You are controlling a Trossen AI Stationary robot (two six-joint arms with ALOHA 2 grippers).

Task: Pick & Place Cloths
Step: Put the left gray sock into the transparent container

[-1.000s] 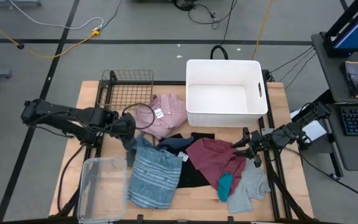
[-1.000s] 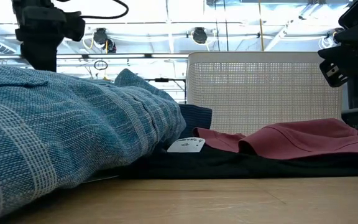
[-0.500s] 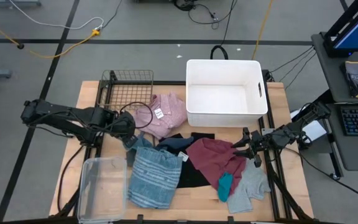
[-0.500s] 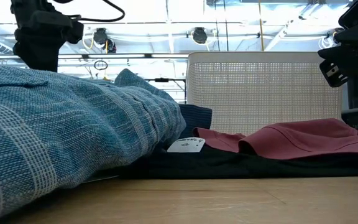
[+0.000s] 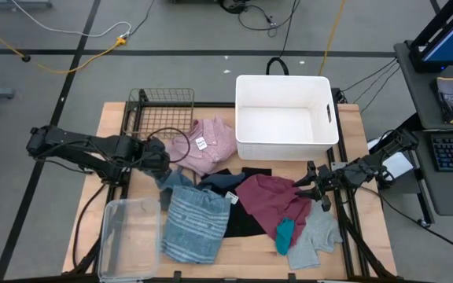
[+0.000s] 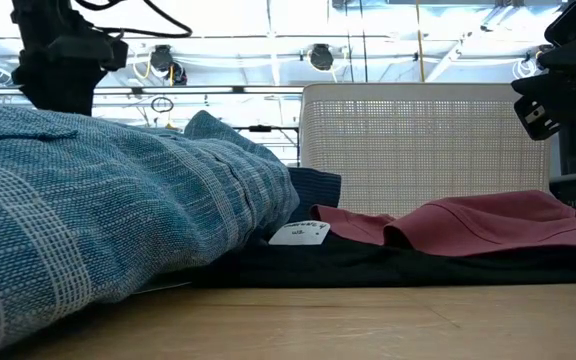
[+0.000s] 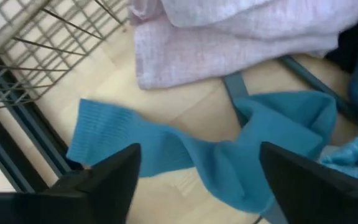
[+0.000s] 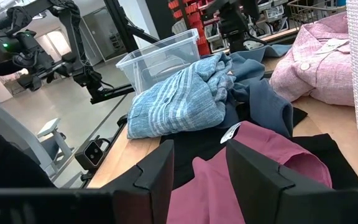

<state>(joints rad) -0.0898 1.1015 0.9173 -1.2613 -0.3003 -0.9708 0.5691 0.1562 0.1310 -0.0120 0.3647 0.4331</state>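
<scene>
Left tool [image 7: 194, 180] open over teal sleeve [image 7: 166, 149], right tool [image 8: 199, 171] open

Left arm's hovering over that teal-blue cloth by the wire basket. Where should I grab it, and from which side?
Take the teal-blue cloth at its narrow middle band, coming straight down. It lies gathered into a ridge on bare wood there, clear of the pink shirt and the wire basket. The left gripper is already open astride it.

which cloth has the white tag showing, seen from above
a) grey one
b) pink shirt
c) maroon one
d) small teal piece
b: in the high view the white tag lies on the pink shirt, beside the white bin.
</scene>
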